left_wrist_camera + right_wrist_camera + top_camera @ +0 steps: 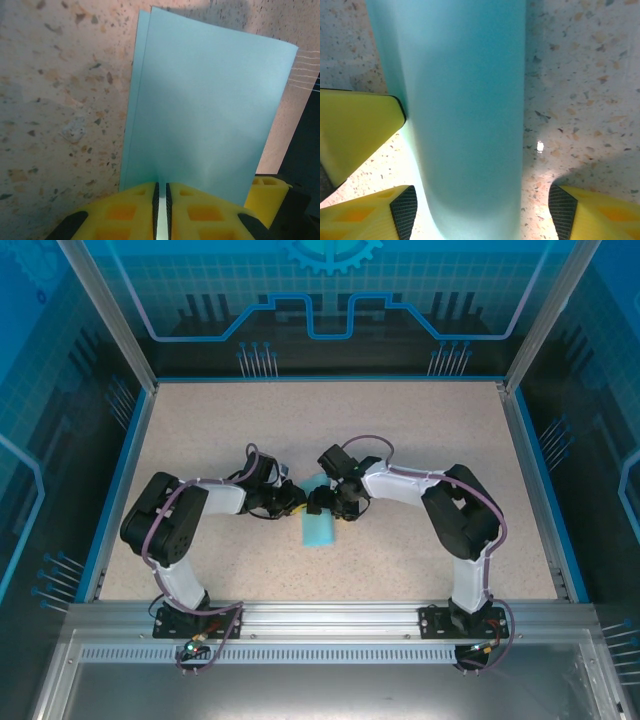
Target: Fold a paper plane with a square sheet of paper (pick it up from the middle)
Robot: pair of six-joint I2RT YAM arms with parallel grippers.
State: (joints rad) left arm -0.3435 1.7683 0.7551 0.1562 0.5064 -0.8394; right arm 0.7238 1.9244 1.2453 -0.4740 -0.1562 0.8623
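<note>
The square sheet of paper [320, 530] is light cyan and bent over double near the table's middle, between the two arms. In the left wrist view the doubled sheet [200, 100] stands up from my left gripper [161, 210], whose yellow jaws are shut on its near edge. My left gripper [298, 498] comes at it from the left. My right gripper [482, 215] is open, one black pad [403, 212] on each side of the curved paper [465, 110] and not touching it. From above, the right gripper [326, 502] sits just right of the left one.
The speckled beige table [200, 440] is bounded by blue rails and dark, blue-patterned enclosure walls. A yellow finger of the left gripper [355, 130] shows at the left of the right wrist view, against the paper. Both arm bases stand at the near edge.
</note>
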